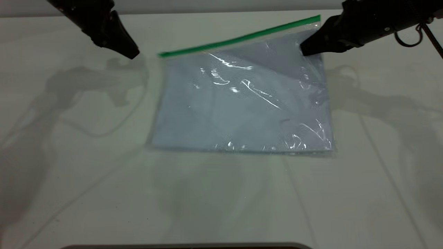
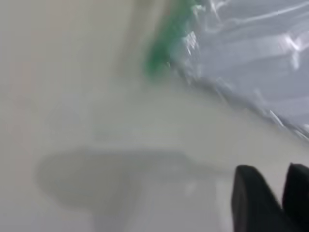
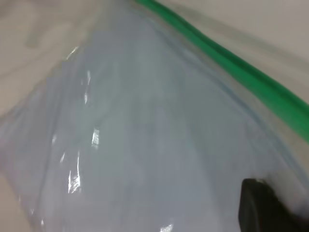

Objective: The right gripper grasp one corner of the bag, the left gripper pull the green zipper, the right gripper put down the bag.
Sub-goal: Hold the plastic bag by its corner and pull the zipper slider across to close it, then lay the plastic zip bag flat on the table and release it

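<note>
The bag (image 1: 242,103) is a clear pouch with pale paper inside, lying in the middle of the table. Its green zipper (image 1: 238,38) runs along the far edge. My right gripper (image 1: 304,50) is shut on the bag near its far right corner and holds that corner up, so the zipper edge slopes down to the left. In the right wrist view one black finger (image 3: 263,208) presses on the plastic below the zipper (image 3: 241,72). My left gripper (image 1: 131,53) hangs left of the zipper's left end, apart from it, its fingers (image 2: 251,193) slightly apart and empty. The zipper's end (image 2: 161,53) shows green and blurred.
The white table (image 1: 86,173) stretches around the bag, with arm shadows on both sides. A dark rounded edge (image 1: 187,246) shows at the table's front.
</note>
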### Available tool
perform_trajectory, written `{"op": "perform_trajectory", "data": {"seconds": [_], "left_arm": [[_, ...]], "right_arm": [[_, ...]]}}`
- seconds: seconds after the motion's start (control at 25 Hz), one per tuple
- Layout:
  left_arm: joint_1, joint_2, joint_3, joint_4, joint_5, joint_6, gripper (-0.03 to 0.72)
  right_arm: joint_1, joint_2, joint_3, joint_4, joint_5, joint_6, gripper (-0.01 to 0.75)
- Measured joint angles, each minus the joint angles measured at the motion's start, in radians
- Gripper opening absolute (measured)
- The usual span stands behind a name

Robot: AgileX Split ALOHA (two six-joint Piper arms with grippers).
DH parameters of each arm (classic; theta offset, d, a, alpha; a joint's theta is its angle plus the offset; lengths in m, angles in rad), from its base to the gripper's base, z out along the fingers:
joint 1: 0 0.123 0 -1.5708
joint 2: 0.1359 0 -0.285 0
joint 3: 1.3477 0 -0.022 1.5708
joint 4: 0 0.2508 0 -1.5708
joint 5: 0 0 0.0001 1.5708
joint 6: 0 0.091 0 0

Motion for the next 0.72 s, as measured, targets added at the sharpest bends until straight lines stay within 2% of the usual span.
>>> {"op": "perform_trajectory", "data": {"seconds": [0.2,0.32,0.4,0.6,0.72], "left_arm": [[0.001,0.0,0.0,0.0,-0.006,-0.041,0.483],[0.001,-0.008,0.0,0.0,-0.006,-0.114,0.576],[0.001,-0.023,0.0,0.0,-0.005,-0.184,0.602],[0.001,-0.099,0.0,0.0,0.001,-0.338,0.603],[0.001,-0.176,0.0,0.01,0.004,-0.42,0.597]], "right_arm": [[-0.004,0.0,0.0,0.016,-0.013,0.021,0.062],[-0.004,0.0,0.0,0.019,-0.027,0.062,0.149],[-0.004,0.0,0.0,0.017,-0.042,0.102,0.27],[-0.007,-0.003,0.0,0.012,-0.136,0.183,0.578],[-0.015,-0.043,0.001,-0.022,-0.256,0.215,0.661]]}}
